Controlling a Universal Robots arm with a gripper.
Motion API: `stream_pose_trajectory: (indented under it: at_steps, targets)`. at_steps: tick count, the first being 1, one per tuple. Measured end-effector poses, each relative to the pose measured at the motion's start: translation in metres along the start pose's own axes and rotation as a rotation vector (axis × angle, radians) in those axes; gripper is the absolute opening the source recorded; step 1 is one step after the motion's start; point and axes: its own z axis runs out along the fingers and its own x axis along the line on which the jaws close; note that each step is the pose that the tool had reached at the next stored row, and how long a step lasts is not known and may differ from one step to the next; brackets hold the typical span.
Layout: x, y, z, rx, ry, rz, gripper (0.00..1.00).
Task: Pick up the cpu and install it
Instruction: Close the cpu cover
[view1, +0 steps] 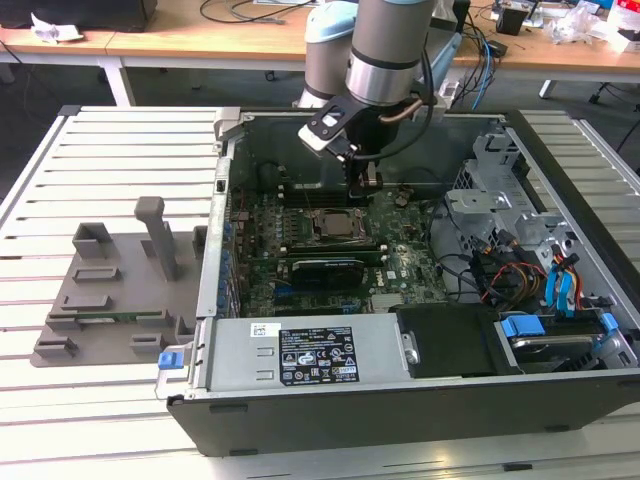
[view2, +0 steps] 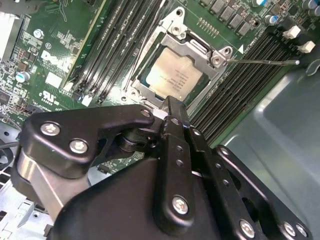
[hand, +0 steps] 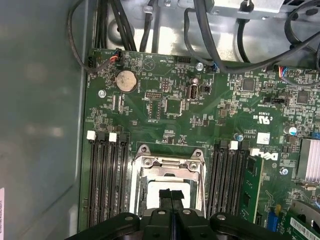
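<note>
At the exterior view's left lies the large grey plastic fixture plate (view1: 110, 300); rightward, inside the open black computer case (view1: 400, 420), the small silver-grey square cpu (view2: 172, 75) sits in its metal-framed socket (view2: 192, 47); the black gripper (view2: 172, 104) hangs over the chip's edge, jaws pressed together, empty; an off-centre push could tilt the chip and bend the socket pins.

First wrist view: cpu (hand: 150, 196) partly covered. The gripper (hand: 171, 194) stands in front of its middle, and the rest lies behind the gripper's black body. Second wrist view: one cpu corner sits behind the gripper's tip, contact cannot be told. Exterior view: cpu in socket (view1: 335, 226) too small to make out; arm (view1: 390, 40) cut off at the upper edge.
</note>
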Motion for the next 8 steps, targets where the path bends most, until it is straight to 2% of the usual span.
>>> stream_pose_trajectory:
  at_steps: [8]
  targets:
    - [0.0006, -0.0067, 0.0011, 0.0000, 0.0000, 0.000, 0.11]
